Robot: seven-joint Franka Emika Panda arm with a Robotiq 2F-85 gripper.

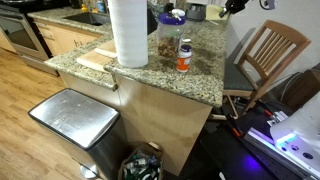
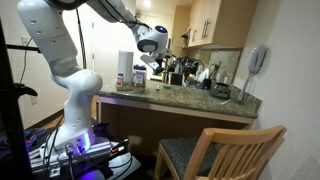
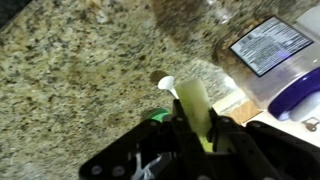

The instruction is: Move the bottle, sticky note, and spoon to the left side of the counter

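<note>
In the wrist view my gripper (image 3: 200, 128) is shut on a pale yellow-green pad, the sticky note (image 3: 194, 100), held edge-on above the speckled granite counter (image 3: 80, 80). A small white rounded tip (image 3: 166, 84), perhaps the spoon, shows just past the pad; I cannot tell for sure. The small orange bottle (image 1: 184, 55) with a dark cap stands near the counter's edge, next to the clear jar (image 1: 171, 35). In an exterior view the gripper (image 2: 150, 63) hangs over the counter (image 2: 180, 95) near its far end.
A tall white paper towel roll (image 1: 128, 30) stands beside a wooden board (image 1: 92, 60). The jar with its label (image 3: 265, 45) and blue lid is close to the gripper. A wooden chair (image 1: 265, 55) and a steel bin (image 1: 75, 120) stand beside the counter.
</note>
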